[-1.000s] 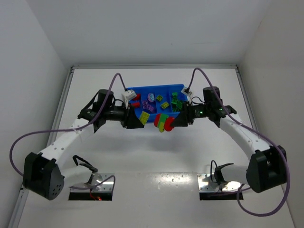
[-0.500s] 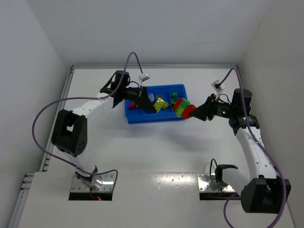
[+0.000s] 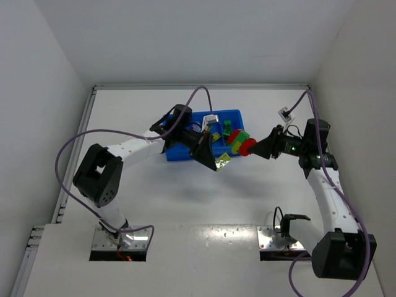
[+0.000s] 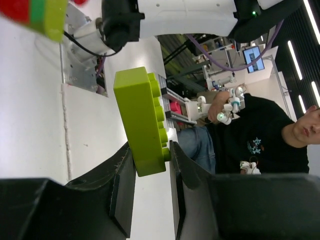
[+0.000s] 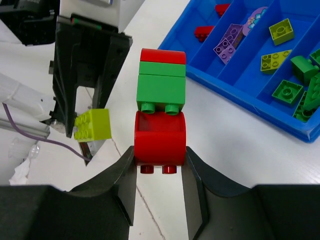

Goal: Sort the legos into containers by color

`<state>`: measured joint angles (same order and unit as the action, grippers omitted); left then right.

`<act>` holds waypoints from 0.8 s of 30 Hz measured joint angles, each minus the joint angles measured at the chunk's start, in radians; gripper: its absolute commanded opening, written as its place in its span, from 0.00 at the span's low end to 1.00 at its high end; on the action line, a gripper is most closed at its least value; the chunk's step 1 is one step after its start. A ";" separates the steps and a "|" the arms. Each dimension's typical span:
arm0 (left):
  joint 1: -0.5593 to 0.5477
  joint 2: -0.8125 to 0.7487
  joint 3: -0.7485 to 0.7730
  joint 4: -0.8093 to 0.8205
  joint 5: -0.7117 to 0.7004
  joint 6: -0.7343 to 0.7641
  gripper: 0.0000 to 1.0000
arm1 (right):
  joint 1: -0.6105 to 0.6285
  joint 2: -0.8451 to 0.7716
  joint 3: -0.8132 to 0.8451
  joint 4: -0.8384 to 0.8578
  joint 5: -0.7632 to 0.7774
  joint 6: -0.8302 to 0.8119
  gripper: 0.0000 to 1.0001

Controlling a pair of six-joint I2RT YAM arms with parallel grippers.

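The left pincer (image 4: 150, 160) pinches one end of a yellow-green plastic brick (image 4: 142, 120), which sticks straight out from it. The right pincer (image 5: 160, 152) squeezes a stack of red and green plastic bricks (image 5: 161, 95), also pointing out long-ways. Both hang over the white table (image 5: 240, 150), just beside the bright blue plastic tray (image 5: 235, 92). The matching yellow-green bricks (image 5: 272, 61) lie in a middle slot, past the rim. The left arm seems nearer.

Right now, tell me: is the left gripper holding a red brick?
No, the left gripper is shut on a yellow-green brick; the red-and-green stack sits in the right gripper.
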<state>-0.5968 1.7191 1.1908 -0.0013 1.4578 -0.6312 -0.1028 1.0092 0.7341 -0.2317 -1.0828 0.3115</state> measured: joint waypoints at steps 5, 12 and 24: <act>-0.013 -0.062 -0.084 0.008 0.006 -0.009 0.00 | -0.018 -0.027 -0.018 0.014 -0.004 0.007 0.05; -0.061 -0.154 -0.162 0.021 0.011 -0.010 0.00 | -0.032 -0.031 -0.023 0.017 -0.005 0.014 0.05; -0.275 -0.307 -0.417 0.039 0.013 -0.006 0.14 | -0.049 -0.031 -0.037 0.028 -0.010 0.031 0.05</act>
<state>-0.8715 1.4120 0.7738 0.0372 1.4708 -0.6369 -0.1520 0.9779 0.6975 -0.2039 -1.0931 0.3420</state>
